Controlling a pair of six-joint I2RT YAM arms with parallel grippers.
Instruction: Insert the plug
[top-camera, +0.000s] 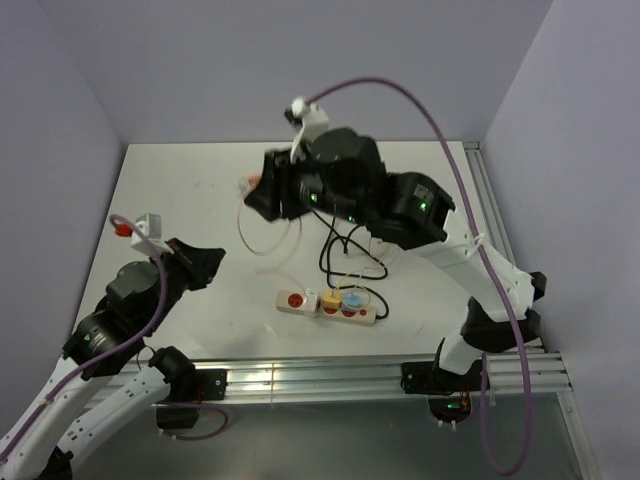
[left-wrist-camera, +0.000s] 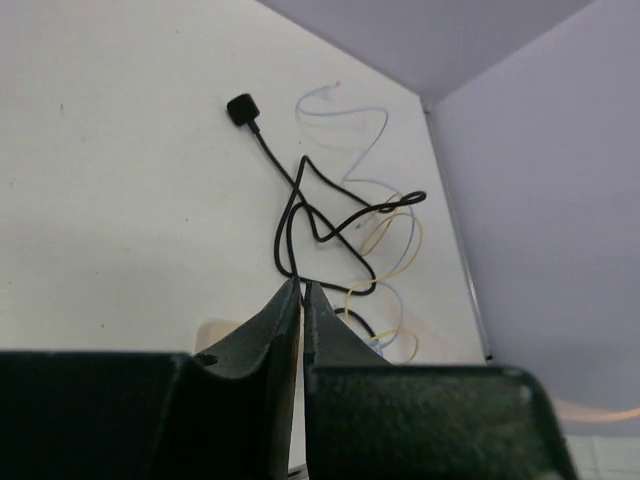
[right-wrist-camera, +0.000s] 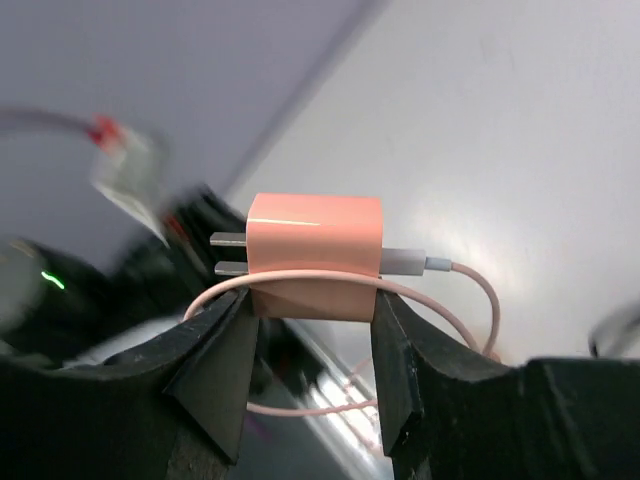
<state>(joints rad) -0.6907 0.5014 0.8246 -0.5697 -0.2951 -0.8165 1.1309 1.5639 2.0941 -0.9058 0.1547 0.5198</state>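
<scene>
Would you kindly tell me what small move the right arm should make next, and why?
Probably carry the right pincer toward the power strip, turning the prongs downward on the way. It is shut on the peach charger plug, whose prongs point out sideways, and it sits well away from the strip. The left pincer is shut and empty.

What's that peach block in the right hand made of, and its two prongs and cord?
The block looks like smooth moulded plastic, slightly glossy: a light streak crosses its top. Its prongs look like bare metal, flat and grey. The cord seems soft rubbery plastic, pale pink, bending in loose loops.
</scene>
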